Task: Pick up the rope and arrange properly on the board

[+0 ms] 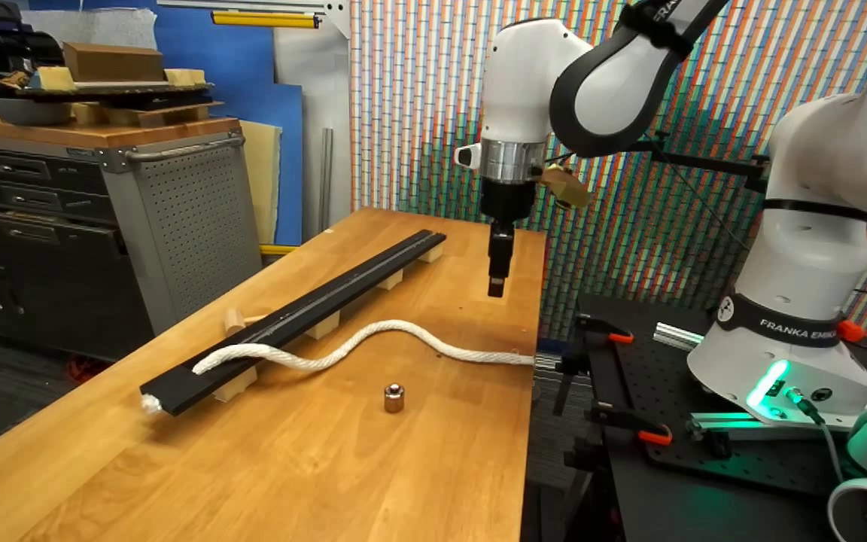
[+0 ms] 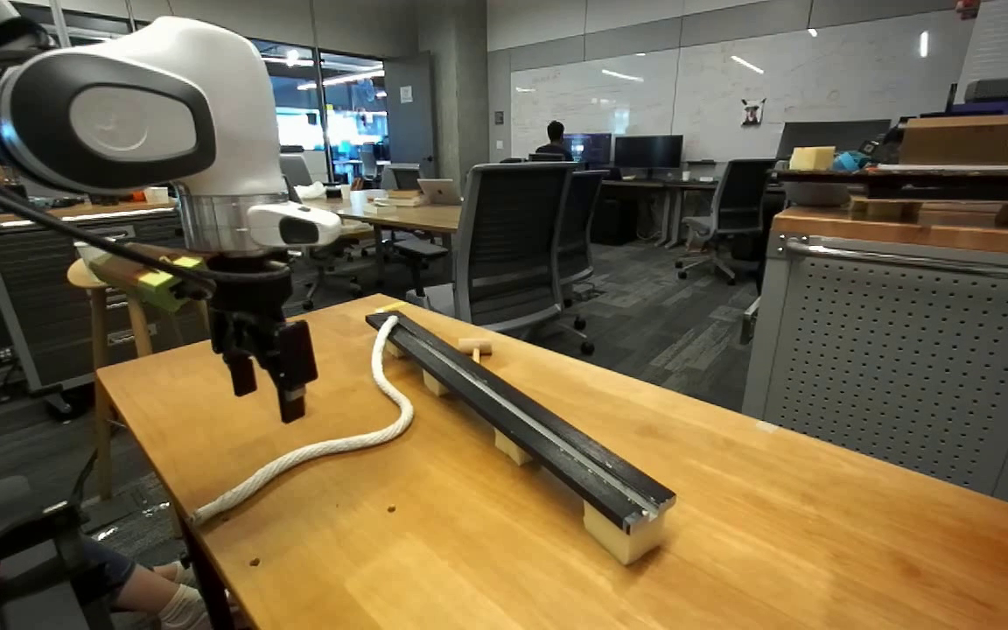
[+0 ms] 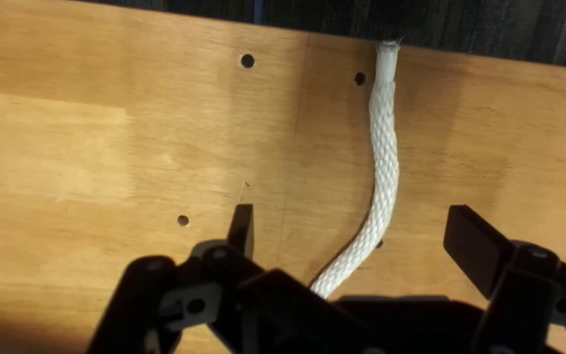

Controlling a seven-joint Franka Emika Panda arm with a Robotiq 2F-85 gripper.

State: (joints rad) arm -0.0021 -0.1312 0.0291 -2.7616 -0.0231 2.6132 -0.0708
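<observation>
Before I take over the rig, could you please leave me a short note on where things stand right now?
Gripper: open and empty, raised above the tabletop.
Rope: one end section lies on the board, at one end of it; the rest curves across the tabletop to its edge.
Board: propped on pale blocks.
Done: only that end section is on the board.
Left: grasp the loose length and lay it along the board, probably starting from the seated end.
</observation>
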